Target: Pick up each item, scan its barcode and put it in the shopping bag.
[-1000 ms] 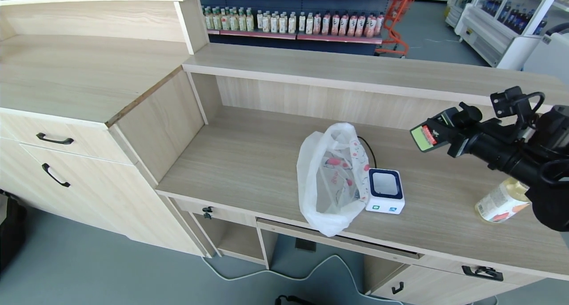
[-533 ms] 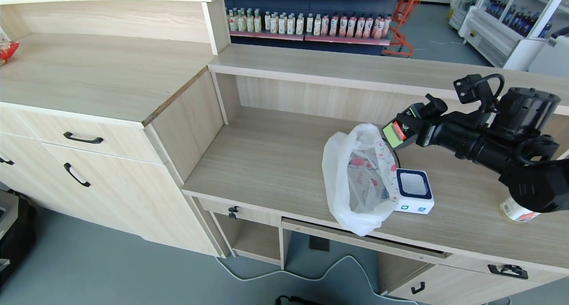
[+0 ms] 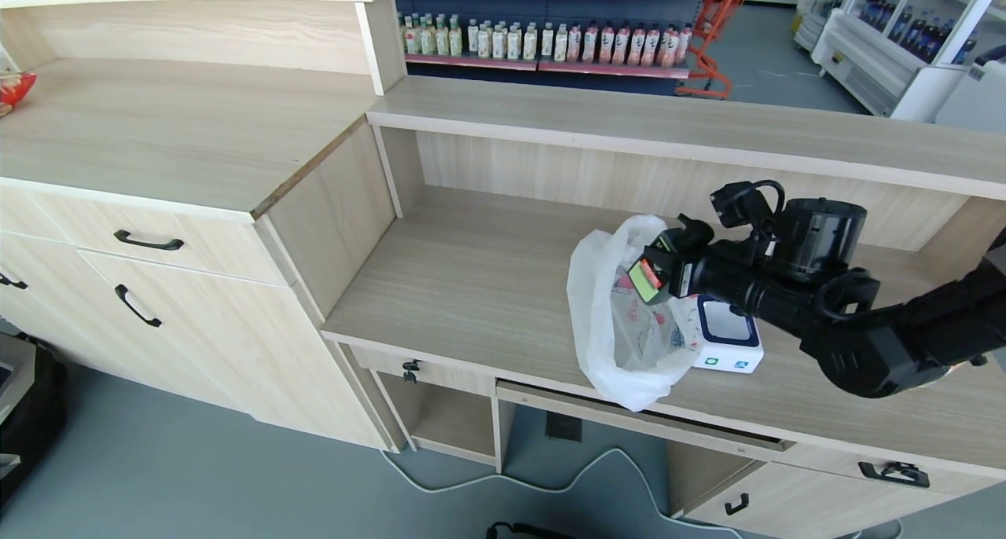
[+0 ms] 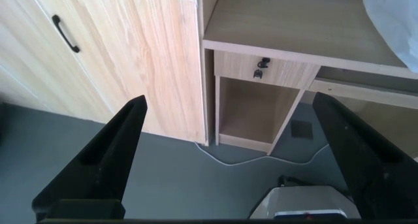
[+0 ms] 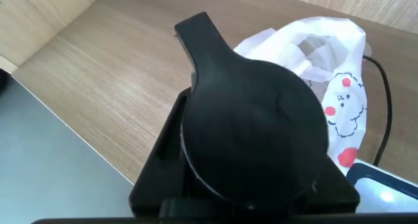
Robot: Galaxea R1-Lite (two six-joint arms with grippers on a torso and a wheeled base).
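Note:
My right gripper is shut on a small green item with a red label. It holds the item just above the open mouth of the white plastic shopping bag, which stands on the lower counter. In the right wrist view a dark round shape covers the middle, with the bag behind it. The white barcode scanner sits against the bag's right side, partly under my right arm. My left gripper hangs open and empty, high in front of the counter's cabinet, above the grey floor.
A raised ledge runs behind the lower counter, and a higher counter with drawers stands to the left, with a red snack pack at its far edge. The scanner's black cable trails behind the bag. Store shelves hold several bottles.
My right arm has swung left and down with the green item, from beyond the scanner to over the bag's mouth. The head view shifted between the earliest frame and the later ones.

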